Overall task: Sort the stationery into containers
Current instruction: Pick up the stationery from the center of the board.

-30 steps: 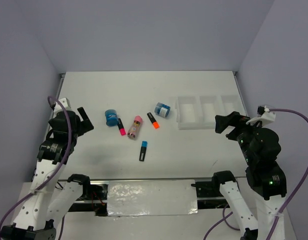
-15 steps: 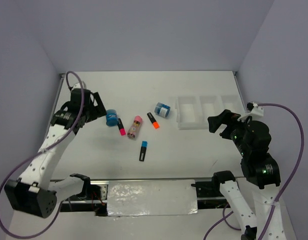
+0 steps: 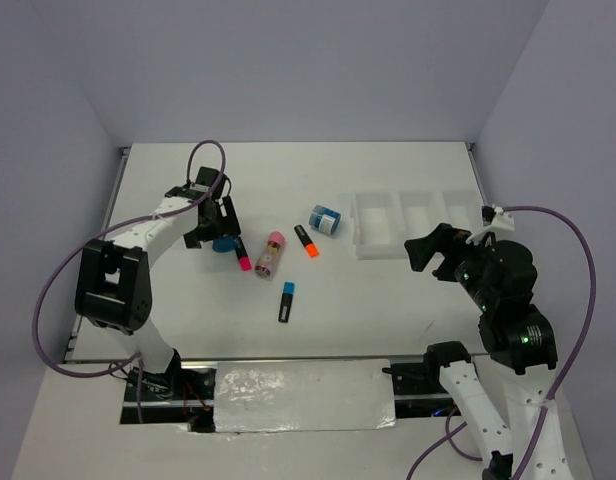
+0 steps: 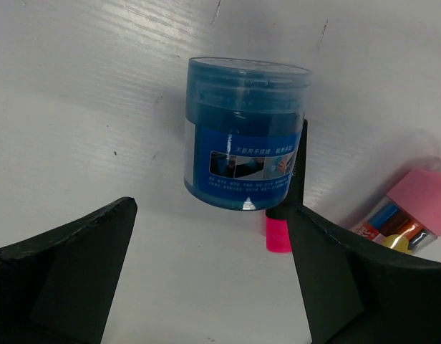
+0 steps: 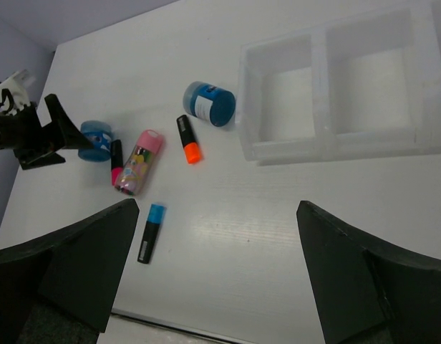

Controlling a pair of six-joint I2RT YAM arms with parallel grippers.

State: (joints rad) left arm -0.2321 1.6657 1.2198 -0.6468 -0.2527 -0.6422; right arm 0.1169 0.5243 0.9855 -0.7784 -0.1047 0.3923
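Observation:
My left gripper (image 3: 216,232) is open and empty, right at a blue lidded jar (image 4: 245,136), which lies just ahead of its fingertips (image 4: 77,251). A pink-capped highlighter (image 3: 242,257) lies against that jar. The pink-capped clear bottle of colourful pieces, an orange-capped highlighter (image 3: 306,241), a second blue jar (image 3: 325,220) and a blue-capped highlighter (image 3: 286,300) lie mid-table. The clear three-compartment tray (image 3: 366,246) stands at the right with nothing in the compartments I can see. My right gripper (image 3: 428,250) is open and empty, hovering near the tray's front.
The right wrist view shows the tray (image 5: 318,89), the second jar (image 5: 210,104), the orange highlighter (image 5: 188,140), the pink-capped bottle (image 5: 138,161) and the blue highlighter (image 5: 150,233). Grey walls close in the table on three sides.
My left arm has swung forward and right, from the table's left edge to the left blue jar. My right gripper has shifted slightly left. The stationery has not moved.

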